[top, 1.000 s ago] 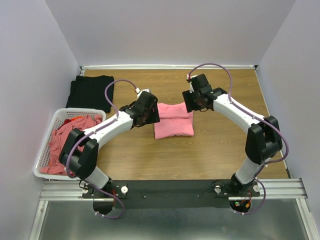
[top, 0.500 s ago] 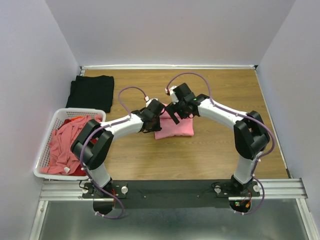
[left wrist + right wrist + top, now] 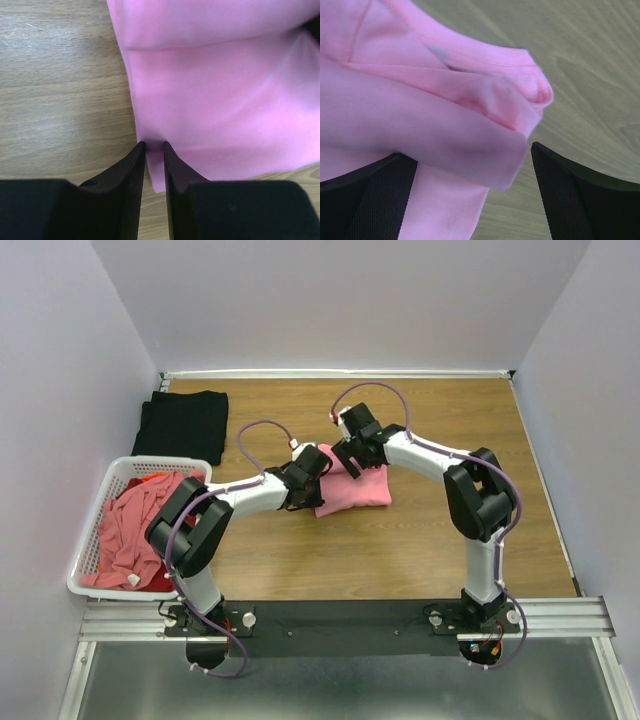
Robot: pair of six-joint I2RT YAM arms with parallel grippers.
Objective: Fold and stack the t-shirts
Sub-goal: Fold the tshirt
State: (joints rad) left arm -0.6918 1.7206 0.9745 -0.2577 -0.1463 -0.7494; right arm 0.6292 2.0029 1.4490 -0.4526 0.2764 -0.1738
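Pinching the near edge of the folded pink t-shirt (image 3: 215, 100), the left jaws are clenched on a thin fold of cloth, the rest of the shirt spreading ahead of them on the wooden bench (image 3: 60, 90). The right jaws stand spread wide, released, with a bulging folded corner of the same shirt lying between them.
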